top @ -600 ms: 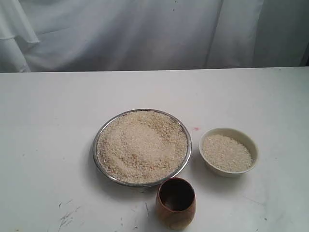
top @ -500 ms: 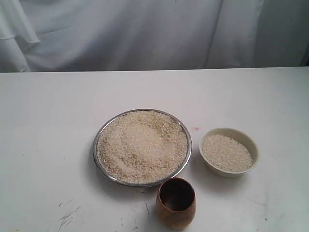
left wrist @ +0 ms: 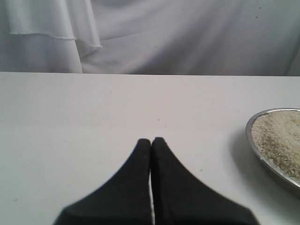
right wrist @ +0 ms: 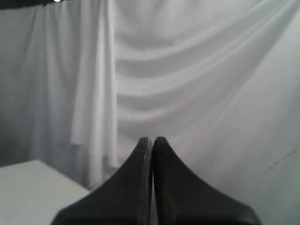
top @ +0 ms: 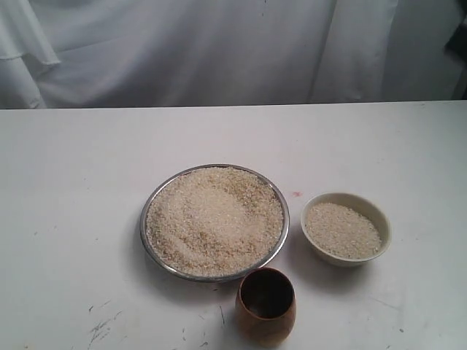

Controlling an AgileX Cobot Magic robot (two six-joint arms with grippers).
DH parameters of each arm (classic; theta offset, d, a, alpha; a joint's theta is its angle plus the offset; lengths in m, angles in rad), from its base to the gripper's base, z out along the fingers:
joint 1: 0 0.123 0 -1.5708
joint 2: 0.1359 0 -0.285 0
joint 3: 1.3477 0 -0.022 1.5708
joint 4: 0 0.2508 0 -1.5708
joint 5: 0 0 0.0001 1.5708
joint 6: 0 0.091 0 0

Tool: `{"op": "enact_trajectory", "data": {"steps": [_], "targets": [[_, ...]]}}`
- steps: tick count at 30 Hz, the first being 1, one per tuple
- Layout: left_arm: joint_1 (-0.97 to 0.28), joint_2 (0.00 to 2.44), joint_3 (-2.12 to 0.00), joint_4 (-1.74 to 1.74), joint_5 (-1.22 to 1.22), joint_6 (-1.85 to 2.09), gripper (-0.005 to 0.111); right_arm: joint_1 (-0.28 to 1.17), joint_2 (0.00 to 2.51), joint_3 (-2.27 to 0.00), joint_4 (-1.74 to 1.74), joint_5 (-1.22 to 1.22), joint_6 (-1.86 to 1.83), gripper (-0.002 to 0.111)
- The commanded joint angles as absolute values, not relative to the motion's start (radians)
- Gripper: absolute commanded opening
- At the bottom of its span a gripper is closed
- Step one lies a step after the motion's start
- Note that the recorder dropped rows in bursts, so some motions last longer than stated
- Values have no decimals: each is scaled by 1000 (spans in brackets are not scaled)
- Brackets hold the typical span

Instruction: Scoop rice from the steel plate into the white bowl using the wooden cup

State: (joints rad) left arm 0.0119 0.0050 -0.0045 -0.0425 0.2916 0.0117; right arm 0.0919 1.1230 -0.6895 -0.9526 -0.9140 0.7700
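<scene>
Grippers both pinched together, nothing held, nothing touched. Left gripper (left wrist: 151, 140) low over bare table (left wrist: 70, 117), pointing toward the curtain (left wrist: 187, 37), with the steel plate (left wrist: 251, 133) off to one side and well apart. Right gripper (right wrist: 153, 139) raised, facing only curtain and a corner of the table; only a dark blur of it seen at the upper right edge of the exterior view, the left not seen there.

Further out: wooden cup (top: 266, 315) upright, empty, just in front of the plate's near rim, close but seemingly not touching. Likely light, stiff, smooth-sided and rounded, so prone to slipping or tipping. Best pinched across the rim, one finger inside the wall, or around the widest part of the body. Must open first.

Rice (top: 215, 219) heaped loose across the plate, free-flowing, easily spilled. White bowl (top: 321, 251) just beside the plate, already partly filled.
</scene>
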Motion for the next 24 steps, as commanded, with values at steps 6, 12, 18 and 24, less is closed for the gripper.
{"op": "enact_trajectory", "data": {"steps": [6, 12, 18, 24], "targets": [[10, 0, 0, -43, 285, 9, 0, 300, 1277, -301, -732, -1004, 338, 0], [10, 0, 0, -43, 285, 9, 0, 338, 1352, -206, -743, -1058, 339, 0], [10, 0, 0, -43, 285, 9, 0, 338, 1402, -177, -773, -1068, 310, 0], [10, 0, 0, -43, 285, 9, 0, 338, 1477, -159, -761, -1114, 232, 0]]}}
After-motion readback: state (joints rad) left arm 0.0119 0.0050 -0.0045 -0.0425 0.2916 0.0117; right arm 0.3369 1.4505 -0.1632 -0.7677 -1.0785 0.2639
